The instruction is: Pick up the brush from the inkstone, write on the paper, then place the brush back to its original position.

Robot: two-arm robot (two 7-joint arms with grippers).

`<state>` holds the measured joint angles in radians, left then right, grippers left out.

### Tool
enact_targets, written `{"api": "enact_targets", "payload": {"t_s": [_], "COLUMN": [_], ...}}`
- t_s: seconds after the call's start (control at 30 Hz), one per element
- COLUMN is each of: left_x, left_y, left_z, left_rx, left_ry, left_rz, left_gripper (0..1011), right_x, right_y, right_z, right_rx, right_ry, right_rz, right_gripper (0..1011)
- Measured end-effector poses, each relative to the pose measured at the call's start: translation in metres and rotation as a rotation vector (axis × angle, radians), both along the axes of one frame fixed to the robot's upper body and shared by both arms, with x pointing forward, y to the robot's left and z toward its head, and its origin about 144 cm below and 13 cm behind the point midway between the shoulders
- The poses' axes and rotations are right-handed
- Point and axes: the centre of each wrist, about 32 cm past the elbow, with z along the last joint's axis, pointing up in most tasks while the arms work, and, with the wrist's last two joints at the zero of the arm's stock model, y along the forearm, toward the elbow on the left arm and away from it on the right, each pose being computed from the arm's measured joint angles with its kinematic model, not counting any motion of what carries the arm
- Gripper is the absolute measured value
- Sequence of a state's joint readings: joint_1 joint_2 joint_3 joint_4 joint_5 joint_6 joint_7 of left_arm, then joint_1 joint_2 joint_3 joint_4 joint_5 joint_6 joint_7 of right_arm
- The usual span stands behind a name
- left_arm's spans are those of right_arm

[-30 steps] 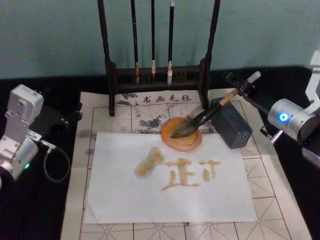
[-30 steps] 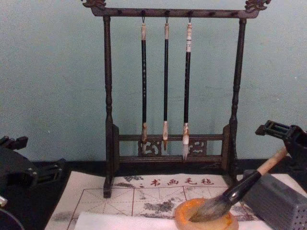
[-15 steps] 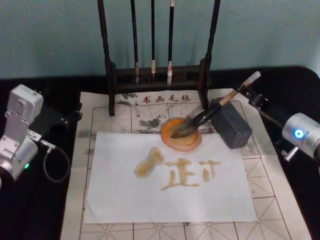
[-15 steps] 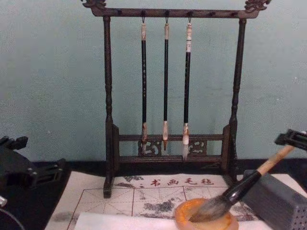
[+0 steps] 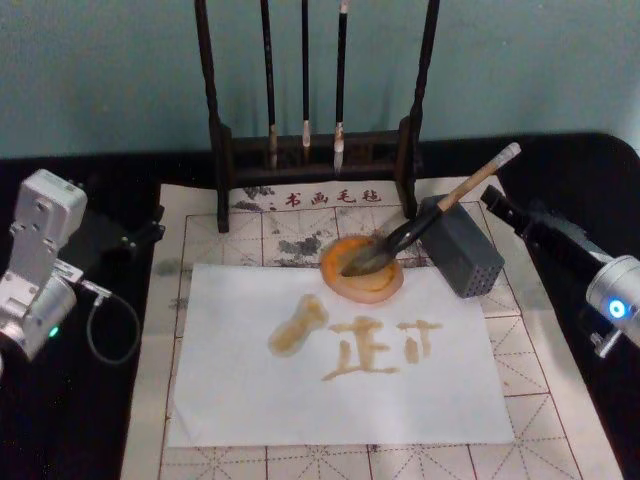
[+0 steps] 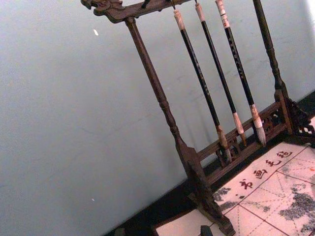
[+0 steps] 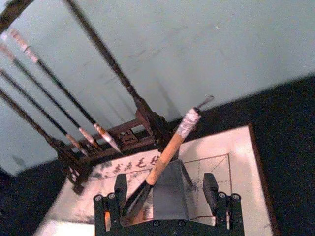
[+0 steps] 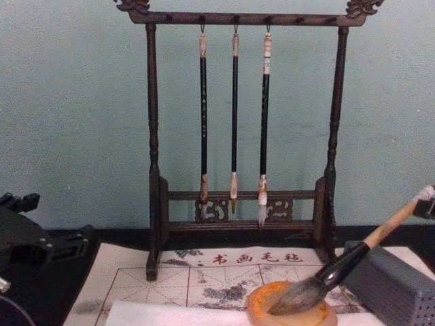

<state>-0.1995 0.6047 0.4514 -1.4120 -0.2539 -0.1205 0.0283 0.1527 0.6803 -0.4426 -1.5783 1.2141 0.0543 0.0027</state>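
The brush (image 5: 440, 210) lies at rest, its bristles in the orange-rimmed inkstone (image 5: 340, 280) and its tan handle leaning on a grey block. The white paper (image 5: 250, 400) in front of the inkstone carries tan brush strokes. My right gripper (image 5: 492, 198) is open and hangs just right of the handle's upper end, not touching it. In the right wrist view the right gripper (image 7: 166, 189) has its fingers (image 7: 120, 187) spread wide, with the brush (image 7: 170, 147) beyond them. My left gripper (image 5: 145, 232) is parked, open, at the mat's far left.
A dark wooden stand (image 5: 225, 150) with three slim hanging brushes (image 8: 234, 109) stands behind the inkstone. The grey perforated block (image 5: 465, 255) sits right of the inkstone. A beige felt mat (image 5: 560, 420) with a red grid lies under everything on the black table.
My right gripper has drawn back from the brush handle, to the right and toward me. The brush stays resting in the inkstone. The left arm has not moved.
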Motion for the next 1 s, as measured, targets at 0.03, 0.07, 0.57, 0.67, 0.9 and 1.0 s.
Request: {"api": "enact_targets", "payload": {"t_s": [0.03, 0.07, 0.57, 0.67, 0.9, 1.0], "left_x": [0.0, 0.0, 0.0, 0.0, 0.0, 0.0], "left_y": [0.0, 0.0, 0.0, 0.0, 0.0, 0.0], "left_z": [0.0, 0.0, 0.0, 0.0, 0.0, 0.0], "left_rx": [0.0, 0.0, 0.0, 0.0, 0.0, 0.0], "left_ry": [0.0, 0.0, 0.0, 0.0, 0.0, 0.0], "left_rz": [0.0, 0.0, 0.0, 0.0, 0.0, 0.0], "left_gripper": [1001, 1001, 1001, 1001, 1001, 1001], "right_x": [-0.001, -0.002, -0.009, -0.009, -0.009, -0.009], "right_y": [0.001, 0.002, 0.017, 0.018, 0.017, 0.017], "right_z": [-0.001, -0.002, -0.021, -0.022, -0.022, -0.022], "right_rx": [-0.026, -0.048, -0.472, -0.492, -0.479, -0.475], "right_ry": [-0.015, -0.028, -0.262, -0.269, -0.264, -0.263], "right_rz": [0.003, 0.007, 0.12, 0.123, 0.119, 0.118], "right_gripper": [1000, 1000, 1000, 1000, 1000, 1000]}}
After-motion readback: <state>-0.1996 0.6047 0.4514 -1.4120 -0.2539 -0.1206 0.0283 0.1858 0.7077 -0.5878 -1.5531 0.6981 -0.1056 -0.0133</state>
